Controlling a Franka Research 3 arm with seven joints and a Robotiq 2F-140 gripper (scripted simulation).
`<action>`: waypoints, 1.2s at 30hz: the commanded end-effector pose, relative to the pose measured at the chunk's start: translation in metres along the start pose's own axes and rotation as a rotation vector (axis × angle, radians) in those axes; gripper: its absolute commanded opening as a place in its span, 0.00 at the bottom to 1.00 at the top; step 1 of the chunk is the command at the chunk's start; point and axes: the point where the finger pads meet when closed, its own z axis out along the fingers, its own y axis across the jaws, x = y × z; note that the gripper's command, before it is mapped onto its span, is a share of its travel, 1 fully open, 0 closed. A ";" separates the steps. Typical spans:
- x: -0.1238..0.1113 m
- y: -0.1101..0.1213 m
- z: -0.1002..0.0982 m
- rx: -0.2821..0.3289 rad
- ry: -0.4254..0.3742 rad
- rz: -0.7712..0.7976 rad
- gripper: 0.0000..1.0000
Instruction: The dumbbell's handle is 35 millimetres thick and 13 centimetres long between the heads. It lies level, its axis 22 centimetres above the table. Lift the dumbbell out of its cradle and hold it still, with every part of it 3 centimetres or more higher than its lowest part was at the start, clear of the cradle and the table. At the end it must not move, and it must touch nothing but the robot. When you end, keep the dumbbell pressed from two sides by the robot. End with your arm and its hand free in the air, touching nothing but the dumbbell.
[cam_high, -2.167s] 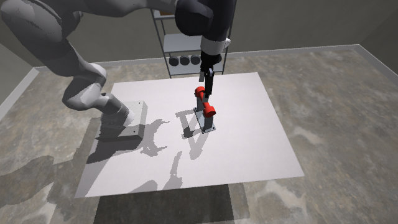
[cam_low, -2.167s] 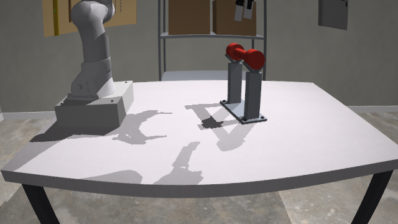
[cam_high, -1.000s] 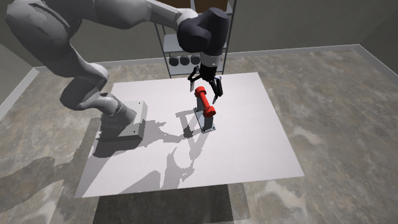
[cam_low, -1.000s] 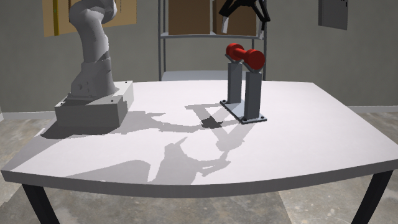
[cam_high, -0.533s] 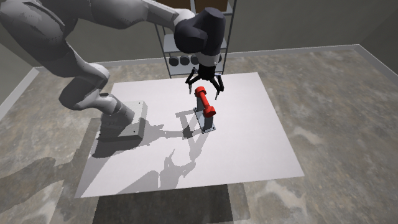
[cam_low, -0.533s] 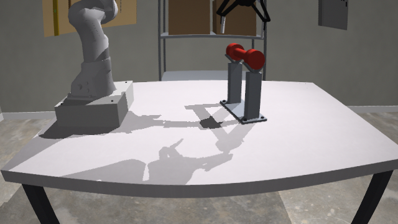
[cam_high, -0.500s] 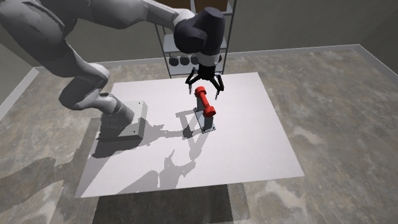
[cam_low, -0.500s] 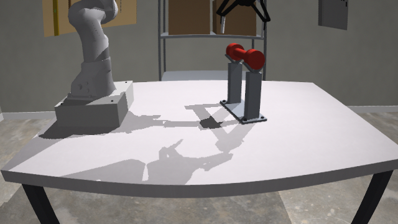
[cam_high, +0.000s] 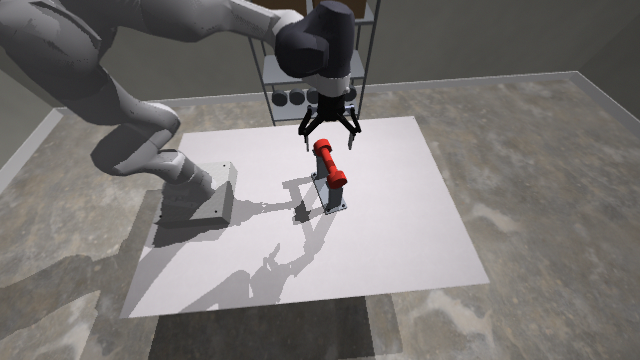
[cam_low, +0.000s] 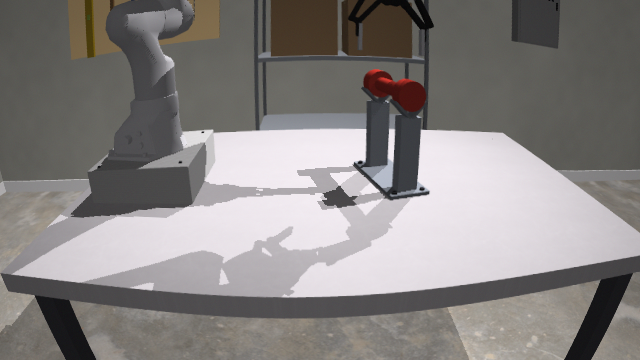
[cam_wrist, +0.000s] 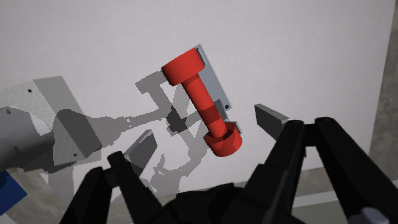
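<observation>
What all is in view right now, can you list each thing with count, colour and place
dumbbell: one, red, lying level on top of the cradle
cradle: one, grey, two posts on a base plate, on the table
table: one, white top, dark legs
shelf rack: one, grey, behind the table
boxes: two, brown, on the rack's upper shelf
dark weights: a row, count unclear, on a lower rack shelf
wall panel: one, grey, back wall, right
board: one, tan, back wall, left
arm base: one, grey, on the table's left part
arm: one, grey
gripper: one, black, open, above the dumbbell, touching nothing
</observation>
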 end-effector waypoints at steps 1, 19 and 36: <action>-0.003 0.002 -0.003 -0.045 0.102 -0.223 1.00; -0.003 0.003 -0.003 -0.048 0.102 -0.233 1.00; 0.005 0.006 0.084 -0.050 0.101 -0.260 1.00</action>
